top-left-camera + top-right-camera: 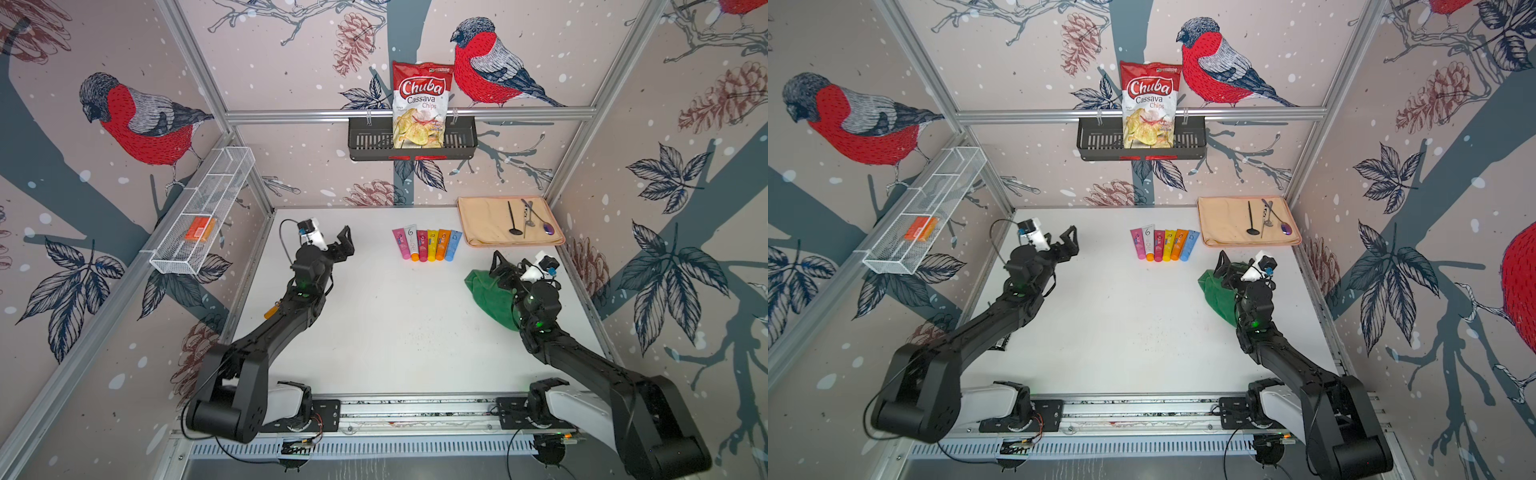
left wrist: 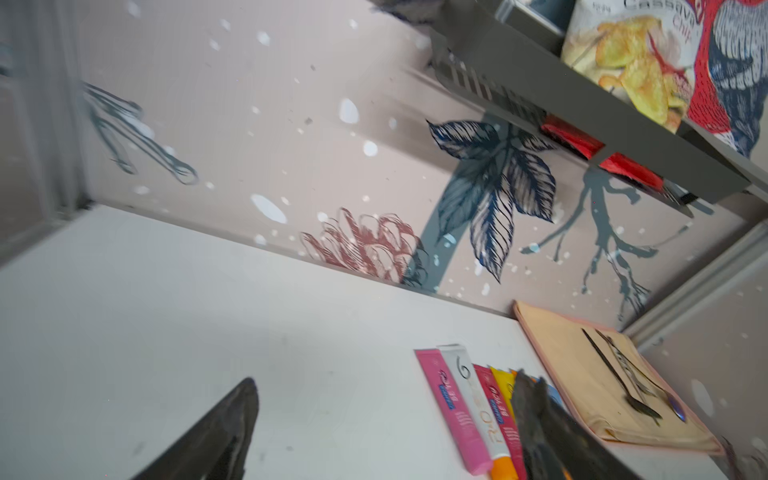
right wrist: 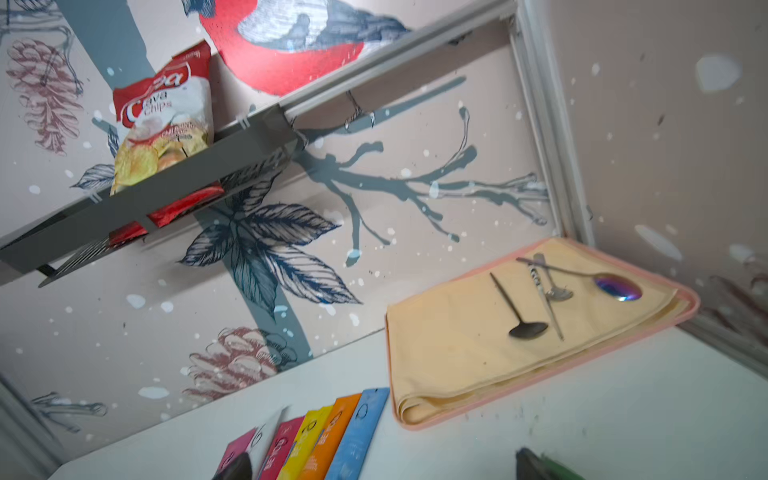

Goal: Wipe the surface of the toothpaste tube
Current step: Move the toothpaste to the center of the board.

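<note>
Since neither of my tools holds anything yet, the coming move turns on two places. One is the green cloth (image 1: 484, 297), crumpled on the table (image 1: 374, 324), with my right gripper (image 1: 498, 266) hovering at its far edge. The other is the toothpaste tubes (image 1: 427, 245), six lying side by side and touching at the far middle, long axes running far to near, caps toward my bases. Which one is meant I cannot tell. From my right gripper the row lies ahead and leftward, blue tube (image 1: 453, 245) nearest. From my left gripper (image 1: 344, 241) it lies rightward, pink tube (image 1: 400, 243) nearest, and I judge neither arm clearly closer. Both jaws stand wide apart, empty. Both top views show only part of the cloth. My right wrist view gives only a green sliver and cuts off the caps, while my left wrist view shows the pink tube whole, though a finger (image 2: 540, 424) hides the row's other end.
</note>
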Controlling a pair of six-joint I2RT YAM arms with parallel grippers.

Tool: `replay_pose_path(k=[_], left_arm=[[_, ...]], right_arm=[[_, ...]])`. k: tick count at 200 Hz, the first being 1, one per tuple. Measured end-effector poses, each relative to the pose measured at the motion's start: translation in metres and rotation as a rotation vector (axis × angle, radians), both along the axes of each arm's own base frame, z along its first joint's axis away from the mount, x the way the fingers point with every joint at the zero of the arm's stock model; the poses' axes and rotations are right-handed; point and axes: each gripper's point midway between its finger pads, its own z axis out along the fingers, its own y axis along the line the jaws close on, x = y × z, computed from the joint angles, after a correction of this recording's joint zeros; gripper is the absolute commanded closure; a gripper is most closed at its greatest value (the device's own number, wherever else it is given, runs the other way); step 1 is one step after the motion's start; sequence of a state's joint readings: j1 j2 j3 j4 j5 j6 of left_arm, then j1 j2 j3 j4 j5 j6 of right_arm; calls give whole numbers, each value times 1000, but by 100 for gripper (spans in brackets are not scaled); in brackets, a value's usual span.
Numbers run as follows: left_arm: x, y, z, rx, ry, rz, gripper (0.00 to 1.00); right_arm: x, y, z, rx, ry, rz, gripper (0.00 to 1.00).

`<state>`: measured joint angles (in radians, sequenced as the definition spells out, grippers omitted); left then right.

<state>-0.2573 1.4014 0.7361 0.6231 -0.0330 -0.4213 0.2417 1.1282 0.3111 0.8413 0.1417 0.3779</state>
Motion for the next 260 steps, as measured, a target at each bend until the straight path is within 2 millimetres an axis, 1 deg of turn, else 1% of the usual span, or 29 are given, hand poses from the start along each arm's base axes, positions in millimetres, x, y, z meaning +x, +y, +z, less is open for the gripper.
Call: replay_pose_path(k=[11, 33, 44, 60, 75, 84, 98, 113, 139, 154, 163, 186, 214, 231, 242, 260], left_arm=[[14, -27, -14, 4, 59, -43, 21], [48, -78, -43, 32, 180, -72, 28], [65, -103, -56, 55, 233, -73, 35], [89, -136, -77, 84, 304, -62, 39], [102, -158, -100, 107, 371, -56, 41], [106, -167, -115, 117, 412, -54, 41], [106, -171, -137, 132, 470, -40, 41], [102, -172, -155, 143, 518, -27, 41], [102, -178, -178, 143, 574, -15, 37], [104, -182, -189, 156, 599, -15, 38], [101, -183, -196, 168, 617, -14, 39], [98, -185, -199, 176, 617, 2, 40], [93, -179, -201, 173, 612, 28, 44], [85, -172, -204, 187, 621, 42, 43], [78, -166, -208, 204, 635, 48, 41], [70, -163, -205, 209, 644, 49, 39]], right_arm=[[7, 6, -6, 12, 32, 23, 2], [12, 14, -27, 4, 103, 60, 2], [12, 15, -35, 12, 131, 65, 2], [12, 15, -36, 16, 135, 65, 3], [11, 15, -34, 17, 132, 64, 3], [10, 15, -33, 18, 129, 65, 3], [9, 15, -34, 17, 131, 65, 3], [9, 15, -35, 17, 133, 66, 3], [9, 16, -35, 17, 134, 68, 3], [9, 17, -36, 17, 136, 70, 3], [9, 17, -36, 17, 136, 72, 3], [8, 17, -36, 16, 138, 72, 3], [9, 17, -37, 16, 141, 71, 3], [9, 17, -37, 15, 143, 72, 3], [9, 17, -38, 14, 145, 72, 3], [9, 18, -40, 13, 152, 74, 3]])
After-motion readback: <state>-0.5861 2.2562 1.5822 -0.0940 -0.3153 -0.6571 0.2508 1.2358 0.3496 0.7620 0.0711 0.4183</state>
